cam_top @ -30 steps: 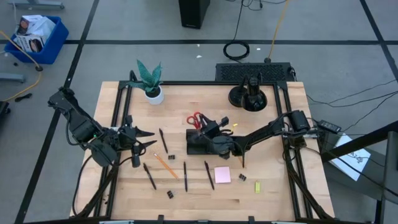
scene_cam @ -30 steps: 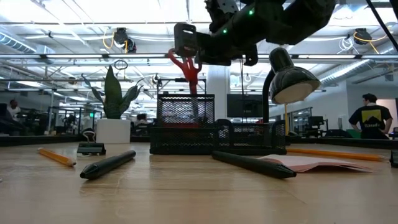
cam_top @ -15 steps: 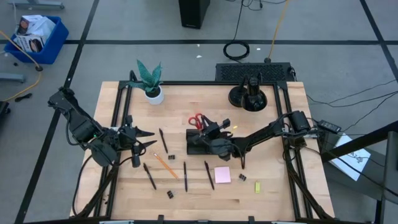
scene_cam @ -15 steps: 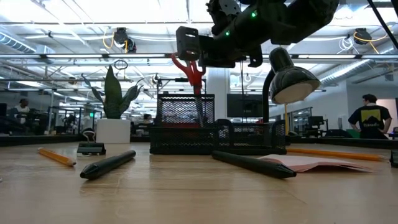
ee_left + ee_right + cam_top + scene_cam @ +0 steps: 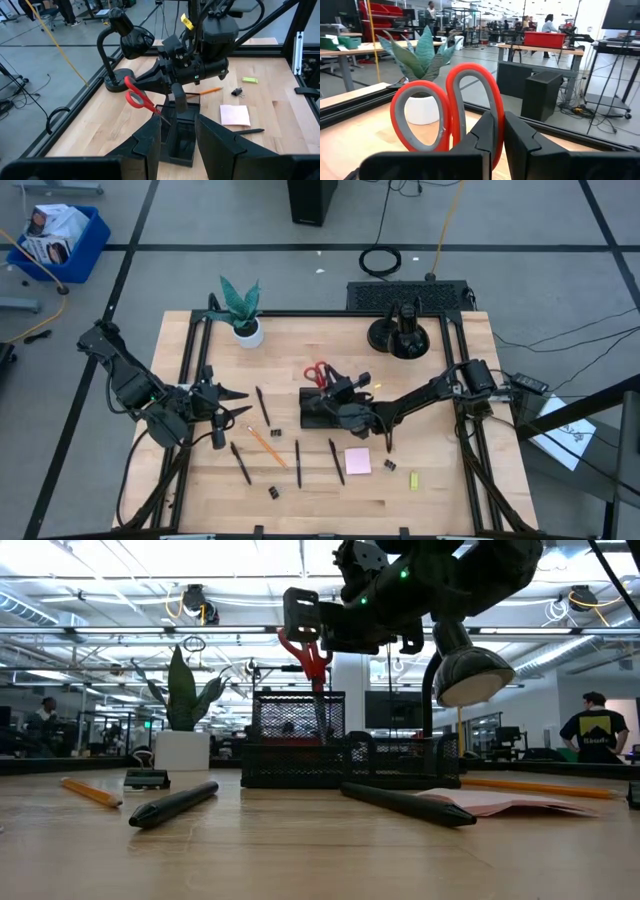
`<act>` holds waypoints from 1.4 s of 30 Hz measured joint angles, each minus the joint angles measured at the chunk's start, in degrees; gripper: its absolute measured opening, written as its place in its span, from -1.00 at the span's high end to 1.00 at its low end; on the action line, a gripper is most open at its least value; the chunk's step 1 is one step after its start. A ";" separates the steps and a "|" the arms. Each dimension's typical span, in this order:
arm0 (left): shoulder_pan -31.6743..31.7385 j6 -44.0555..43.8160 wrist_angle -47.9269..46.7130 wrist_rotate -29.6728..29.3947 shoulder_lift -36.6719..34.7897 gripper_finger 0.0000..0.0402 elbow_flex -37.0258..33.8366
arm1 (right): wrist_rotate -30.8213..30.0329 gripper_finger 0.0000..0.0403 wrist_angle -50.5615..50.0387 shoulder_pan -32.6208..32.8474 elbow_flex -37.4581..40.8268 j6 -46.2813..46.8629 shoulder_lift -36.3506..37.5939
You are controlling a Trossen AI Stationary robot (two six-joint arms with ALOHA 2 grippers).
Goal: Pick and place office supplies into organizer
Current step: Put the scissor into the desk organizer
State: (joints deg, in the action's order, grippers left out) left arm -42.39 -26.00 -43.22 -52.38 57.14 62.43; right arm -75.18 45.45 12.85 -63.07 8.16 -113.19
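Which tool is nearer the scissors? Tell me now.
Right. The right tool is shut on the scissors, holding them upright over the organizer. The left tool waits apart from them, beyond the loose pens.

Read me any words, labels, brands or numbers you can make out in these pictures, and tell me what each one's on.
None can be read.
Person's black shirt, low view: yellow print, too blurred to read.
Yellow tag on the right arm, left wrist view: too small to read.
Items in the blue bin, high view: printing too small to read.
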 joint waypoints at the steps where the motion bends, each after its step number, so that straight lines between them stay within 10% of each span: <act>1: 0.00 0.00 0.00 0.00 0.00 0.37 0.00 | 0.00 0.93 -0.02 0.05 0.00 0.01 0.00; 42: -0.02 -0.20 0.14 -0.02 0.00 0.37 0.00 | -1.61 0.93 -1.46 3.49 0.00 3.00 -0.02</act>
State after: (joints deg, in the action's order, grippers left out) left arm -42.41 -26.20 -43.08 -52.40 57.14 62.43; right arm -76.78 43.99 16.34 -63.07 11.17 -113.20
